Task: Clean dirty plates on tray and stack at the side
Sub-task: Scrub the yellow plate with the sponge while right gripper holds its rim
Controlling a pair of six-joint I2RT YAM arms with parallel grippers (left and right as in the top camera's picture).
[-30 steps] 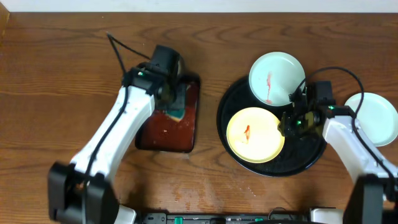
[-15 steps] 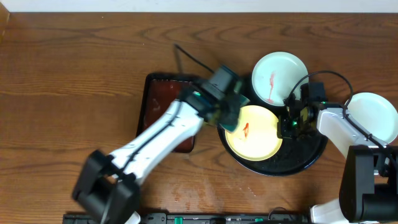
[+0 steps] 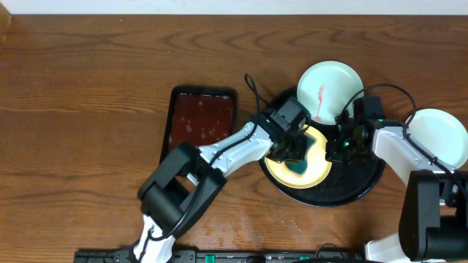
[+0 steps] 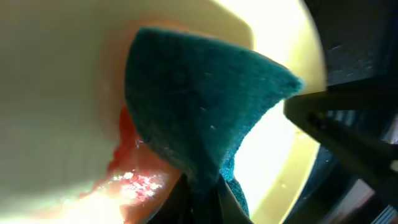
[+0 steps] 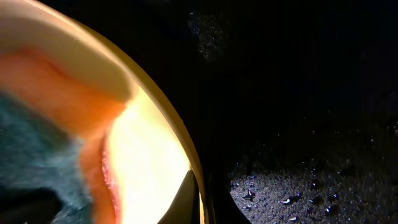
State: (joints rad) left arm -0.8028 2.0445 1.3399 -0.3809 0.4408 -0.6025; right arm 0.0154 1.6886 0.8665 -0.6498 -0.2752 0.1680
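The pale yellow plate (image 3: pixel 314 166) lies on the black tray (image 3: pixel 358 188), with a red smear (image 4: pixel 127 158). My left gripper (image 3: pixel 292 150) is shut on the teal sponge (image 3: pixel 298 169) and presses it onto this plate; the sponge covers the middle of the left wrist view (image 4: pixel 199 112). My right gripper (image 3: pixel 338 148) is shut on the yellow plate's right rim (image 5: pixel 186 155). A bluish-white plate (image 3: pixel 329 89) with a red smear leans on the tray's far rim. Another bluish-white plate (image 3: pixel 439 139) lies on the wooden table at the right.
A small dark-red rectangular tray (image 3: pixel 199 124) lies left of the black tray. The tray floor is wet with droplets (image 5: pixel 298 193). Brown wood tabletop (image 3: pixel 80 109) extends to the left.
My left arm swung right from the red tray, carrying the sponge, and now presses it on the yellow plate. The right gripper shifted slightly to the plate's rim and stays there.
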